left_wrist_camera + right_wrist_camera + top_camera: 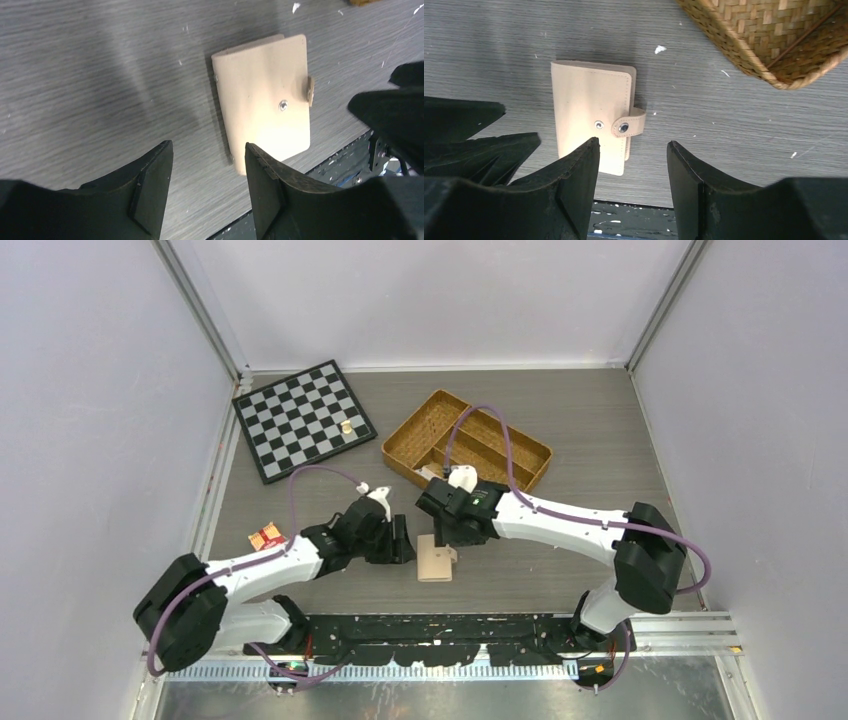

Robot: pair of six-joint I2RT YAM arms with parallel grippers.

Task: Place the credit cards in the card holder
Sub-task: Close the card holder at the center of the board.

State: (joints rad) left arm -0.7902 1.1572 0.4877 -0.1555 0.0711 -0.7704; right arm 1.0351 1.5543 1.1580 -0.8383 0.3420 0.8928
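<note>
The peach-beige card holder (435, 562) is pictured lying folded on the grey table (600, 440), close to the near edge and flanked by both arms. The left gripper (207, 147) and the right gripper (634, 145) are poised just above it, each with fingers parted to a moderate gap and nothing gripped between them. The snap tab (629, 125) is seen unfastened beside its stud. A wicker tray (467, 440) and a chessboard (303, 420) are set farther back.
</note>
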